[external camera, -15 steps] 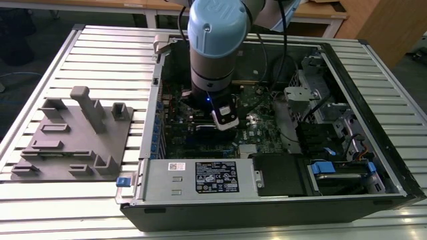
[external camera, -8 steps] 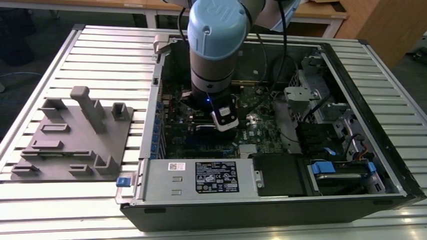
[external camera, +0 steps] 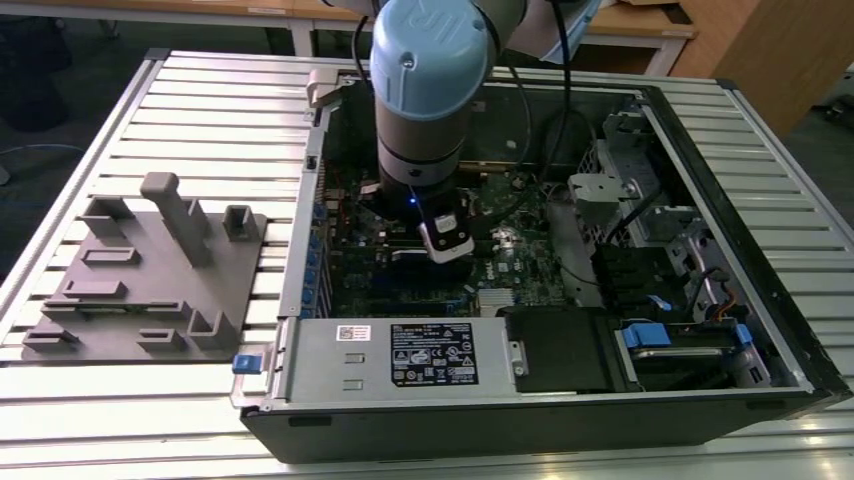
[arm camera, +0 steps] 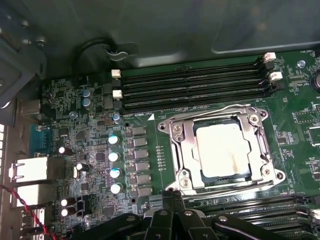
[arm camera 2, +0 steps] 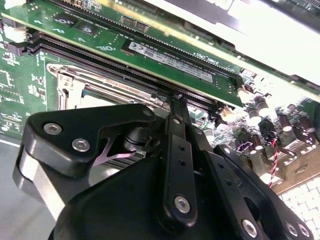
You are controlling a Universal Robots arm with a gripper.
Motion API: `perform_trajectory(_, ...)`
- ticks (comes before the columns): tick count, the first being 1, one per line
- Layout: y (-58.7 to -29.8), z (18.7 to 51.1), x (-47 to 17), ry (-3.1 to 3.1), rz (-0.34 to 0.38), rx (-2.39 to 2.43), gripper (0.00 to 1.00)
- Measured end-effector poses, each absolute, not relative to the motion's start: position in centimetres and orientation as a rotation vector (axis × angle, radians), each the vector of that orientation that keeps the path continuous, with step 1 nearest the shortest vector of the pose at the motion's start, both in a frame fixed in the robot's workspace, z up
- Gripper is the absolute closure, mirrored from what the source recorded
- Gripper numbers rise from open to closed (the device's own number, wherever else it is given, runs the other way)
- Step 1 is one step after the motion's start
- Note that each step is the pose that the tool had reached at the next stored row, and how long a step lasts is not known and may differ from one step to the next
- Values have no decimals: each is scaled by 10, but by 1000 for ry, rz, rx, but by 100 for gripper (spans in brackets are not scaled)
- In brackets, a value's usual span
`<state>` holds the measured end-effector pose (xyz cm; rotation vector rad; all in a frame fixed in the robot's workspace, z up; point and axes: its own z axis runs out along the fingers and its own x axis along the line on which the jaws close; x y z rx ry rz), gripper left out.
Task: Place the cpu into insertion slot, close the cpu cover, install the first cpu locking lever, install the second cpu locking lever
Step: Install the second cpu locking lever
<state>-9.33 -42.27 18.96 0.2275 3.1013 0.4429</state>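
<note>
Your arm (external camera: 430,90) reaches down into the open computer case (external camera: 561,330), which lies on the slatted metal surface (external camera: 200,110). The pincer (external camera: 447,243) hangs low over the green motherboard (external camera: 521,265), near the middle of the case in the exterior view.

In the first wrist view you see the cpu (arm camera: 223,151), its dull silver top facing up, seated flat in the insertion slot (arm camera: 222,152). The cpu cover (arm camera: 183,152) lies down over it, its silvery frame surrounding the chip so the metal top shows through the square window. Thin wire levers run along the frame's edges; you cannot tell whether they are hooked home.

The pincer's fingertips (arm camera: 172,197) sit together in a narrow point, nothing between them, just beside one corner of the cover's frame. Whether they touch the metal there is hard to tell. In the second wrist view the same black fingers (arm camera 2: 178,112) come to a closed tip beside the socket's silvery rim (arm camera 2: 67,82), next to the long black memory slots (arm camera 2: 130,67).

Four dark memory slots (arm camera: 192,85) run along the far side of the socket from the pincer in the first wrist view.

On the exterior view's left, a grey fixture block (external camera: 147,275) with upright pegs rests on the surface, well apart from the case.
</note>
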Motion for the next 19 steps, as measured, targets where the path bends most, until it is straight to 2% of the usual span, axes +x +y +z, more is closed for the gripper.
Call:
perform_trajectory(12,-415,189,-94,3102,422,227,90)
perform_trajectory(19,-414,189,-94,3104,372,225,90)
